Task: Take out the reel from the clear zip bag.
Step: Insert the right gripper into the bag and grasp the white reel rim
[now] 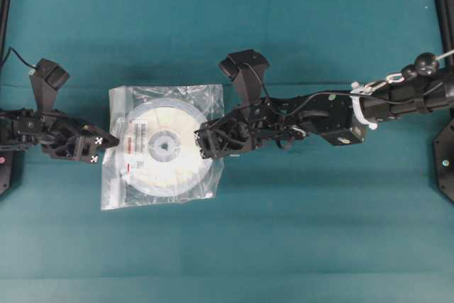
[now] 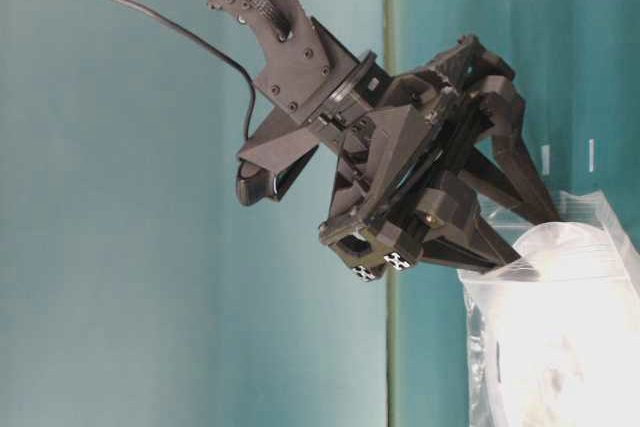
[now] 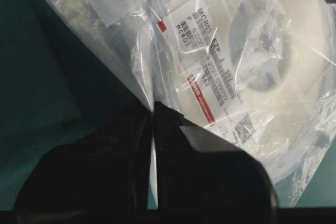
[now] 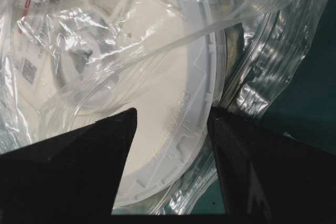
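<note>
The clear zip bag [image 1: 119, 98] lies flat left of the middle of the teal table with the white reel [image 1: 164, 145] inside it, label up. My left gripper [image 1: 113, 142] is shut on the bag's left edge; in the left wrist view a thin fold of the bag [image 3: 105, 19] runs between the closed fingertips [image 3: 153, 109], beside the reel's red-striped label [image 3: 202, 90]. My right gripper [image 1: 198, 143] is at the bag's right side. Its jaws [image 4: 173, 116] stand open astride the reel's rim [image 4: 207, 77], one finger over the cream face, the other outside the rim against crinkled plastic.
Teal cloth surrounds the bag on all sides. Black frame posts [image 1: 444, 5] stand at the far left and right edges. The right arm [image 1: 369, 104] stretches in from the right with a cable along it. The table-level view shows the bag [image 2: 560, 327] bulging below a gripper.
</note>
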Controlling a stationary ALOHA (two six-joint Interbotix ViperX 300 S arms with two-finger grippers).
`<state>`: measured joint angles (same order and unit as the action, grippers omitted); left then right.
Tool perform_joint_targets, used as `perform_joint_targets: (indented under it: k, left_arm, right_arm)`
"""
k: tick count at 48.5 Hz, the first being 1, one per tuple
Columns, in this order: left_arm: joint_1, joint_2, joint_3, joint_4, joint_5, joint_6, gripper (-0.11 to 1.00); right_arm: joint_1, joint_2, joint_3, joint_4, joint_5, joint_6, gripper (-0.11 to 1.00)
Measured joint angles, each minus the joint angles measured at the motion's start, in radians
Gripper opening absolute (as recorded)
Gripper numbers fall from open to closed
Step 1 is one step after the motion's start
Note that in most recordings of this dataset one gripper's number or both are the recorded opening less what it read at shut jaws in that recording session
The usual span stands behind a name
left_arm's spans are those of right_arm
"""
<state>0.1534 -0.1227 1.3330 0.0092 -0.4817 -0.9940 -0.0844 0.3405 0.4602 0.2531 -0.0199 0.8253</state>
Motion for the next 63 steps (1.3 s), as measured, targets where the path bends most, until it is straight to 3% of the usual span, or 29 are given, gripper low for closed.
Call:
perform_joint_targets:
  k: [30, 44, 63]
  left_arm:
    - [0.0, 0.0, 0.0, 0.0, 0.0, -0.002, 0.01]
    - [0.0, 0.002, -0.003, 0.0, -0.002, -0.003, 0.01]
    - [0.0, 0.002, -0.003, 0.0, 0.0, -0.003, 0.01]
  right_arm:
    - [0.002, -0.034, 0.0, 0.002, 0.011, 0.002, 0.63]
    - [0.017, -0.061, -0.011, 0.002, 0.081, 0.002, 0.05]
    - [0.017, -0.064, 0.018, 0.002, 0.087, 0.002, 0.04]
